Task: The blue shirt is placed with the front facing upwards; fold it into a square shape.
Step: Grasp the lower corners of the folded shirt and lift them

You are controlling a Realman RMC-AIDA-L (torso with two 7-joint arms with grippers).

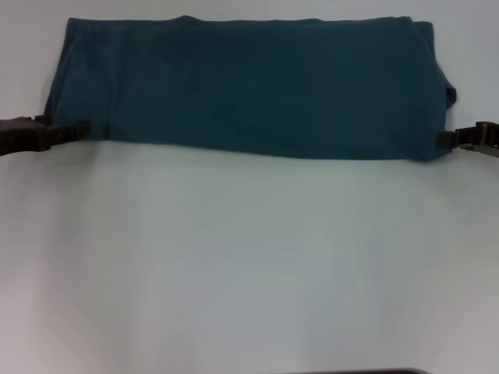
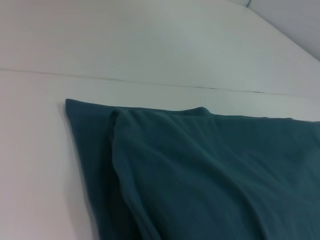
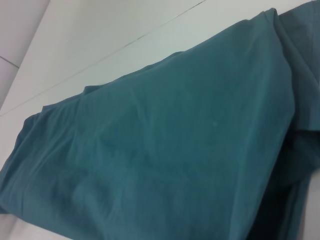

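Dark teal-blue cotton shirt (image 1: 249,86) lies as a wide band; left gripper (image 1: 74,132) and right gripper (image 1: 446,139) sit at its near corners, grip unreadable, so keep both ends level as you fold.

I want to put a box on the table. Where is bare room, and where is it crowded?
The wide white table nearer the robot than the blue shirt is bare. The far strip is crowded: the folded shirt spans it, with the left hand and right hand at its near corners.

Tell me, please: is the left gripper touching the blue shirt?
Touching. In the head view the left gripper lies with its tip over the near left corner of the blue shirt, with no gap.
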